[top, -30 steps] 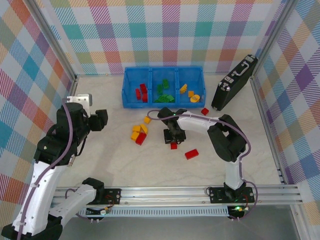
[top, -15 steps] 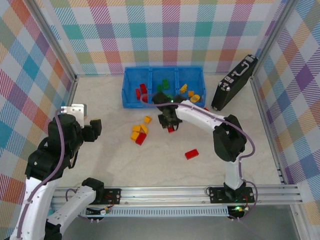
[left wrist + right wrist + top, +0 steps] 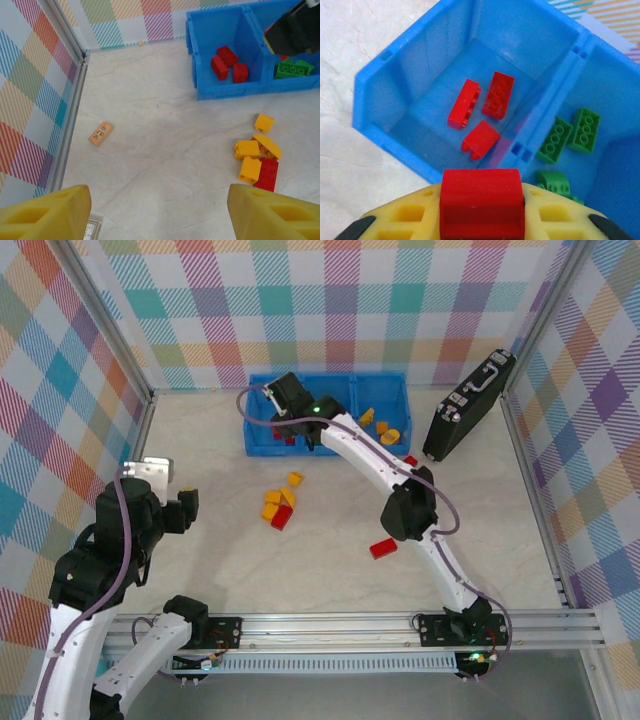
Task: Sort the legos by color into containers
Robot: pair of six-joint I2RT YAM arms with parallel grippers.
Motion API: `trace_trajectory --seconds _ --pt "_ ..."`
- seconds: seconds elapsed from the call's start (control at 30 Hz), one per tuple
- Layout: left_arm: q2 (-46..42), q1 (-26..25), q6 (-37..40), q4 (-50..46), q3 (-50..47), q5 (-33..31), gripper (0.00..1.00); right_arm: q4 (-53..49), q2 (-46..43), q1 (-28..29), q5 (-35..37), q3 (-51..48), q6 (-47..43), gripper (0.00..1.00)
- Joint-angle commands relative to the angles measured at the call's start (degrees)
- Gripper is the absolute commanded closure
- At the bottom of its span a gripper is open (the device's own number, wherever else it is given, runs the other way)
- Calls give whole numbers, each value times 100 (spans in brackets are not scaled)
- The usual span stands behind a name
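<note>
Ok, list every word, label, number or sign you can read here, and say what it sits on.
No text here can be read.
Tan block: dark marks on its top face, too small to make out as characters.
White label at the bottom edge of the left wrist view: print too blurred to read.
Black briefcase: no lettering to be made out.

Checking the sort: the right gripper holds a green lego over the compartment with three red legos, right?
Not green: the right wrist view shows the right gripper holding a red lego over the compartment with three red legos.
</note>
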Motion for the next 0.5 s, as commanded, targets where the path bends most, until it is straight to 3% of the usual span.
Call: trace_trajectory --seconds 0.0,0.2,0.47 --pt "-78 38 131 -212 -1 -39 27 922 238 -45 129 10 -903 68" --pt "-95 38 100 -206 -85 -5 27 2396 602 -54 148 -267 -1845 67" --pt "-43 38 151 -109 -107 23 27 2982 1069 -56 -75 -21 -2491 68"
